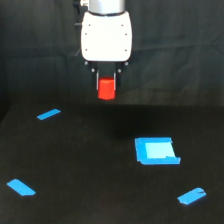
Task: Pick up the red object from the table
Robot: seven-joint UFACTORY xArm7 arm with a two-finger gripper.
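Note:
The red object point(106, 89) is a small bright red-orange cylinder held between the two dark fingers of my gripper point(106, 86). The gripper hangs below the white arm body point(106, 34) at the top middle of the exterior view. It is shut on the cylinder and holds it upright, well above the black table point(90, 165). The cylinder's lower half sticks out below the fingertips.
A flat blue square point(156, 150) lies on the table to the exterior view's right of centre. Blue tape strips lie at the left back point(48, 114), the left front point(21, 187) and the right front point(192, 195). A dark curtain hangs behind.

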